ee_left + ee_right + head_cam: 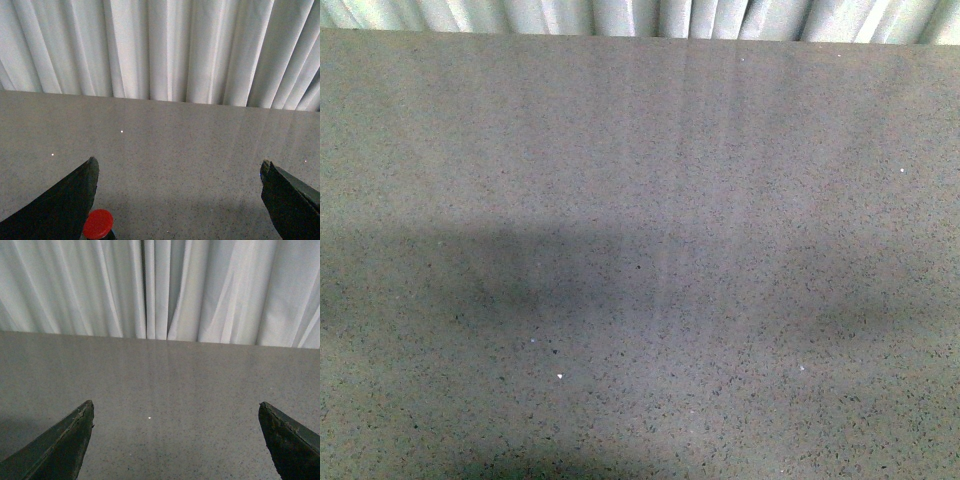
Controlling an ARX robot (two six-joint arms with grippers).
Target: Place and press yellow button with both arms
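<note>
Curtain point(620, 15) behind table point(640, 200), button point(98, 223) beside 1 of left fingers point(65, 205)

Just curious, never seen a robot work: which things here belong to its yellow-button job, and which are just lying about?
Part of the job: left tool, right tool (both open), table.
Just there: curtain; red-looking button by the left tool's finger. No yellow button shows.

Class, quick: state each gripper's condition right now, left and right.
Left gripper: open, gripping nothing; the button shows beside one finger.
Right gripper: open, empty.
</note>
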